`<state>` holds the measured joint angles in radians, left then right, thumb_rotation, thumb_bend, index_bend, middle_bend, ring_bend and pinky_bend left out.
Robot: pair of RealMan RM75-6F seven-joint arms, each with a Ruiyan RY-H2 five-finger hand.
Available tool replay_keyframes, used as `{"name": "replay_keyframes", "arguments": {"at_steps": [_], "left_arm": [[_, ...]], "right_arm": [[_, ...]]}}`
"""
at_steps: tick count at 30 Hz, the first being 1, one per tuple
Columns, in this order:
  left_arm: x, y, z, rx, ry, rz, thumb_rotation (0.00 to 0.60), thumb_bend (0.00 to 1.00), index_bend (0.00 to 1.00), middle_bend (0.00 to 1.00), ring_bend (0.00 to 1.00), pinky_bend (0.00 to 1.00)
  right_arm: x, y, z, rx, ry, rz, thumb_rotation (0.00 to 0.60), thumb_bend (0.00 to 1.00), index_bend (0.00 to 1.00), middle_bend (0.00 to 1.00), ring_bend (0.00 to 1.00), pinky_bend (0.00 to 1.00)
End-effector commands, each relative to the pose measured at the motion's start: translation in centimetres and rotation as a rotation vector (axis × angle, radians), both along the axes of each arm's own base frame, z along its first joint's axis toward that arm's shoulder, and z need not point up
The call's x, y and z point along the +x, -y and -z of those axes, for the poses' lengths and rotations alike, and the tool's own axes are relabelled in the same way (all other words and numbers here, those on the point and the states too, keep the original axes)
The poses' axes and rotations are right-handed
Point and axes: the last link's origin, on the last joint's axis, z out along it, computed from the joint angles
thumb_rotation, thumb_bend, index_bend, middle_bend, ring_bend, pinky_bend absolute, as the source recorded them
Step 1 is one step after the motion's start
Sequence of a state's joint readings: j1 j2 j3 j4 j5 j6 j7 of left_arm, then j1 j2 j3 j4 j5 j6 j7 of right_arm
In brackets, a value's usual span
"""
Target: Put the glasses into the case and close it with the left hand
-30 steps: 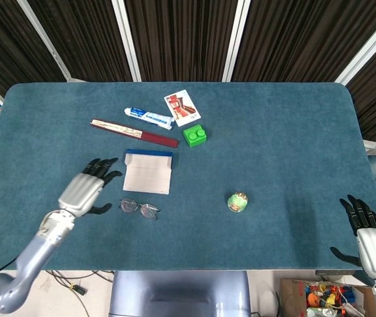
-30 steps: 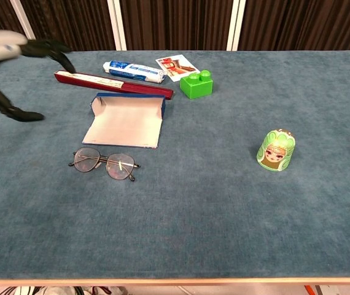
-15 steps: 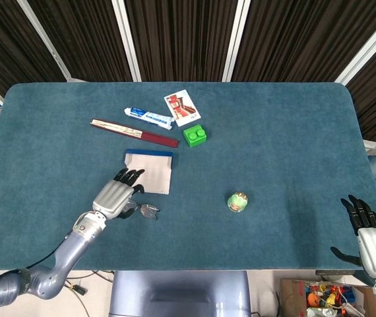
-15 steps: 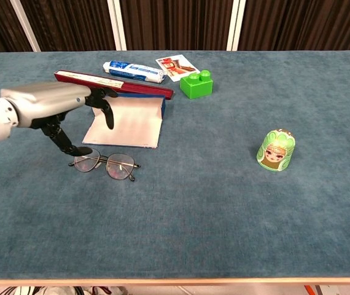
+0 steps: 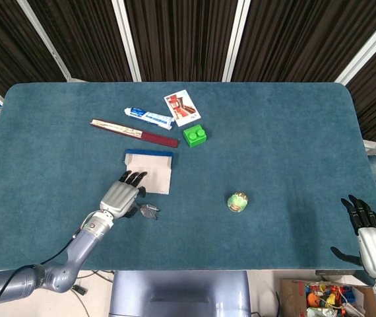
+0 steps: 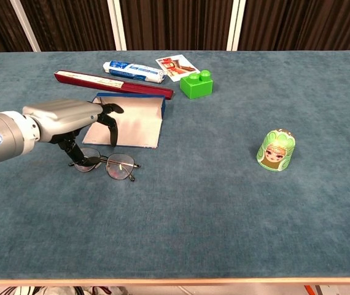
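Thin wire-framed glasses (image 6: pixel 115 166) (image 5: pixel 148 211) lie flat on the blue cloth just in front of the open case (image 6: pixel 129 125) (image 5: pixel 154 172), whose pale lining faces up. My left hand (image 6: pixel 70 120) (image 5: pixel 120 196) hovers over the left lens, fingers spread and curved down, thumb tip near the frame's bridge; contact is unclear. Nothing is held in it. Part of the left lens is hidden under the hand in the head view. My right hand (image 5: pixel 371 240) is held up by the table's near right corner, fingers apart and empty.
Behind the case lie a long dark-red box (image 6: pixel 110 84), a toothpaste tube (image 6: pixel 133 71), a printed card (image 6: pixel 176 65) and a green toy brick (image 6: pixel 197 85). A small green doll figure (image 6: pixel 276 150) stands to the right.
My left hand has swept in from the far left to over the glasses' left lens and lowered toward them. Glasses, case and right hand have not moved.
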<state>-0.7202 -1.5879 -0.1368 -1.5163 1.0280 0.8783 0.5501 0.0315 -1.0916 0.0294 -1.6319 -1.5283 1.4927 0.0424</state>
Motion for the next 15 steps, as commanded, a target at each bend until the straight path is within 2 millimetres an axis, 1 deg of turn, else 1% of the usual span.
{"name": "replay_keyframes", "arguments": {"at_steps": [1, 15], "left_arm": [[-0.09, -0.06, 0.18, 0.001, -0.003, -0.002, 0.6, 0.34, 0.42, 0.0, 0.0, 0.0], [-0.25, -0.35, 0.54, 0.02, -0.005, 0.0, 0.6, 0.34, 0.51, 0.01, 0.0, 0.0]], "right_arm": [[-0.01, 0.0, -0.02, 0.0, 0.001, 0.001, 0.6, 0.09, 0.0, 0.0, 0.0, 0.17], [-0.04, 0.02, -0.05, 0.005, 0.002, 0.005, 0.6, 0.09, 0.0, 0.0, 0.0, 0.17]]}}
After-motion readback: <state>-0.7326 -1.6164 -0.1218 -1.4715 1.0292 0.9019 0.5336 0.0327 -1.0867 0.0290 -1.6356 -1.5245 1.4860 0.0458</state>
